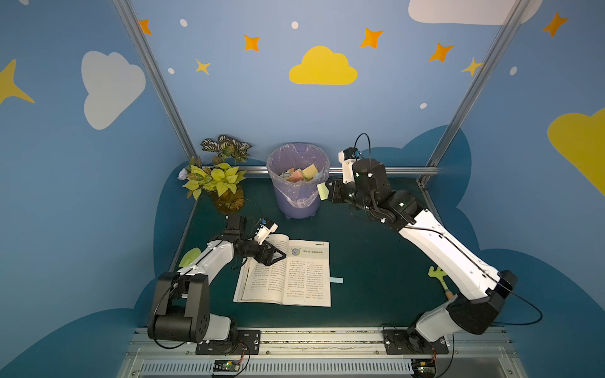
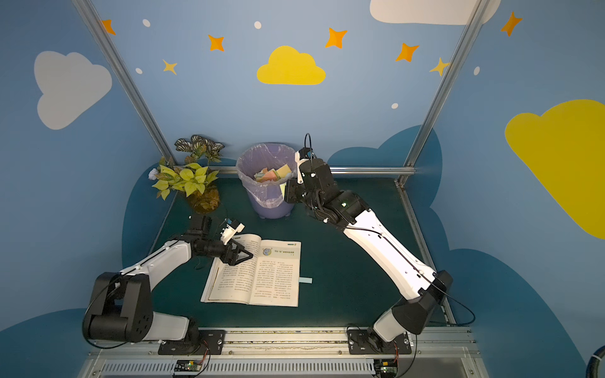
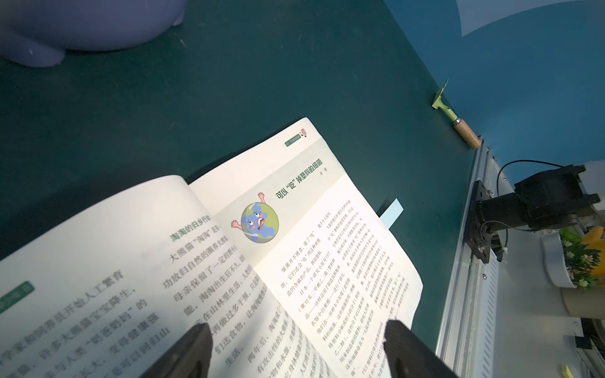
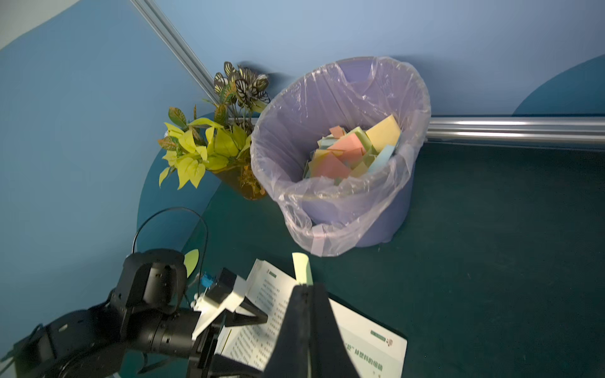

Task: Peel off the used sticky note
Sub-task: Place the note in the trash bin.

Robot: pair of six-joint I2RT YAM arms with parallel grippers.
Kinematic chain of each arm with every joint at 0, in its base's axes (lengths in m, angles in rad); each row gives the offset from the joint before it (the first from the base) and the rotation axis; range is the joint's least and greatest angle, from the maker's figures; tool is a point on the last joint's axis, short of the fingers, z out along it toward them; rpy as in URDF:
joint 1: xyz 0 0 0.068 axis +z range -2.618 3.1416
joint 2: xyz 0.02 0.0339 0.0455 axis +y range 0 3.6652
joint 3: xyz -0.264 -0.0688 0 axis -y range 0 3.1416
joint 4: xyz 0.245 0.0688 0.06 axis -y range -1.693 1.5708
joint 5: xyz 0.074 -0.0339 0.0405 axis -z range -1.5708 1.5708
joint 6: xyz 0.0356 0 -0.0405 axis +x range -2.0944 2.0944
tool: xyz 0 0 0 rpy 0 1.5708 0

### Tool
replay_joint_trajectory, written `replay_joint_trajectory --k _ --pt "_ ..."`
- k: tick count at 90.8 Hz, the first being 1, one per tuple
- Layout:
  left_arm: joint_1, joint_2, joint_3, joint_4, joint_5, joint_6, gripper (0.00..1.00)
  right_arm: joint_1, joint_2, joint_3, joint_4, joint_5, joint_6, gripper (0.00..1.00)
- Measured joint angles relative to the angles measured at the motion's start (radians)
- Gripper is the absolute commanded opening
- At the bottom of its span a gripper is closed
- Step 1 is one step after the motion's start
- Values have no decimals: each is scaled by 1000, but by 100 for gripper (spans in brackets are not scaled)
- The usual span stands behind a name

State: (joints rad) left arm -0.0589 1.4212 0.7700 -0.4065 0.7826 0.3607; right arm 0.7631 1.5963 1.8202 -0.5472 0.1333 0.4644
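Note:
An open book (image 1: 288, 271) (image 2: 258, 271) lies flat in the middle of the green table. My left gripper (image 1: 278, 255) (image 3: 296, 327) hovers just over the book's left page (image 3: 131, 261), open, with nothing between its fingers (image 3: 196, 337). A pale yellow-green sticky note (image 1: 323, 190) (image 4: 302, 268) is pinched by one edge in my right gripper (image 1: 328, 191) (image 4: 307, 286), which is shut on it. The note hangs in the air beside the purple bin (image 1: 294, 203) (image 4: 386, 225), just outside its rim. A light blue tab (image 1: 336, 280) (image 3: 391, 211) sticks out from the book's right edge.
The plastic-lined bin at the back holds several coloured notes (image 4: 347, 150). A potted plant (image 1: 219, 176) stands at the back left. A green tool with a wooden handle (image 1: 440, 278) (image 3: 455, 117) lies at the table's right edge. A pale green leaf shape (image 1: 190, 257) lies under the left arm.

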Motion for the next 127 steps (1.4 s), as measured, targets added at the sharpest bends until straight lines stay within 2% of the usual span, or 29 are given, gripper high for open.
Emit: replay_joint_trajectory --k 7,43,59,74,80,90,112,127 --pt "0 0 0 4 2 5 100 -29 71 85 5 -14 -3 0" --pt "0 0 -15 13 7 11 100 -72 509 579 40 -40 -55 0" --pt "0 -5 -15 13 8 16 100 -59 653 687 49 -6 -103 0" --pt "0 -7 -17 16 8 18 100 -24 714 695 49 64 -187 25" --pt "0 -8 -20 18 8 18 100 -9 722 695 49 84 -216 40" --pt "0 -8 -26 19 8 18 100 8 722 699 50 107 -250 57" --pt "0 -8 -27 19 8 18 100 25 720 701 45 158 -321 83" --pt "0 -8 -27 19 8 18 100 50 703 701 -10 224 -379 90"
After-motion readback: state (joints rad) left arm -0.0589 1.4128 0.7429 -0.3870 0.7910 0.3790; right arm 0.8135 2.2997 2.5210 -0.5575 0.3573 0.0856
